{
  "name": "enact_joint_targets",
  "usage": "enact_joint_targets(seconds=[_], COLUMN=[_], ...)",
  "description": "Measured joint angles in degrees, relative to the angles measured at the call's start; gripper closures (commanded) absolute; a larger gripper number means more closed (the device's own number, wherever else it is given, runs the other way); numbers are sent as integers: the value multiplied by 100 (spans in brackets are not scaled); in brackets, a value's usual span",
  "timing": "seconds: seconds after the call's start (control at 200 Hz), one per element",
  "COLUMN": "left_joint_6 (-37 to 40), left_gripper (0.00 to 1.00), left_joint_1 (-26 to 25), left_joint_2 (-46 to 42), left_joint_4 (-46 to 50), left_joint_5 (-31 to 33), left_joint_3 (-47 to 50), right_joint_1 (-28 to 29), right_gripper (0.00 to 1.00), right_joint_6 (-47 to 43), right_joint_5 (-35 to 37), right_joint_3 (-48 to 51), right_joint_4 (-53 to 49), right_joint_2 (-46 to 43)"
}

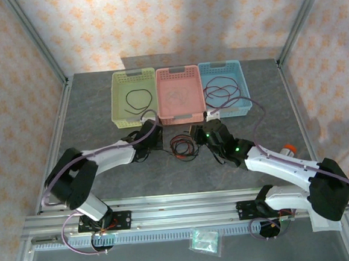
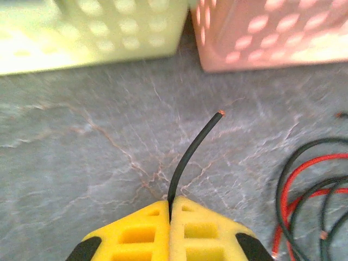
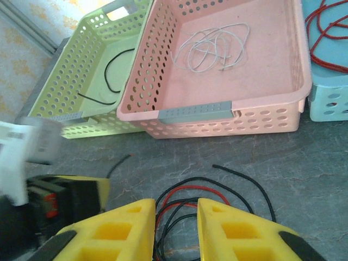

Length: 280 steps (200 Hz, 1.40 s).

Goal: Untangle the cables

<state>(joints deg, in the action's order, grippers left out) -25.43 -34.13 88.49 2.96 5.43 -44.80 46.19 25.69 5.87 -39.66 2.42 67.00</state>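
Pinching one black cable [image 2: 190, 147], tangle [image 2: 310, 185] lying rightward

At present the left fingers [image 2: 138, 231] are pressing together on the black cable, its free end pointing straight ahead. Meanwhile the right fingers [image 3: 122, 228] are standing spread, well above the desk and short of the tangle, so the right arm is sitting nearer.

Desk [image 1: 88, 113] grey, pale-veined marble pattern. Far edge: green basket [image 1: 132, 74], pink basket [image 1: 177, 70], blue basket [image 1: 220, 64]. Inside them: black loop [image 1: 139, 101], pale cable [image 3: 209, 49], dark red cables [image 1: 220, 92]. Mid-desk tangle [image 1: 183, 146] black and red. Loose black cable [image 2: 190, 149] orange-tipped. Fingers [image 3: 125, 228] yellow. Walls [image 1: 172, 22] cream, orange floral print.
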Motion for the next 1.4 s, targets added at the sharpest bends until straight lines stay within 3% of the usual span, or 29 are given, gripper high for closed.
enact_joint_targets(seconds=[0.125,0.35,0.401,0.586,0.836,1.026,1.192,1.402], left_joint_6=[-24,-59,-57,-57,-37,-33,-37,-44], left_gripper=[100,100,100,100,100,100,100,100], left_joint_1=[2,2,0,0,0,0,2,0], left_joint_2=[-717,-1405,-1478,-1692,-1788,-1788,-1788,-1788], left_joint_4=[-72,-151,-151,-146,-116,-109,-109,-109], left_joint_5=[170,234,219,33,-227,-376,-470,-577], left_joint_3=[140,179,179,151,-236,-350,-365,-437], right_joint_1=[0,0,0,0,-7,17,94,103], right_gripper=[68,31,29,29,38,31,32,44], right_joint_6=[17,-111,-245,-717,-1895,-2763,-3182,-3355], right_joint_5=[223,623,643,396,-708,-1709,-2024,-2092], right_joint_3=[4,203,271,315,535,168,-63,-168], right_joint_4=[11,450,553,645,1095,1093,1147,1521], right_joint_2=[-105,-417,-417,-415,-341,262,726,1303])
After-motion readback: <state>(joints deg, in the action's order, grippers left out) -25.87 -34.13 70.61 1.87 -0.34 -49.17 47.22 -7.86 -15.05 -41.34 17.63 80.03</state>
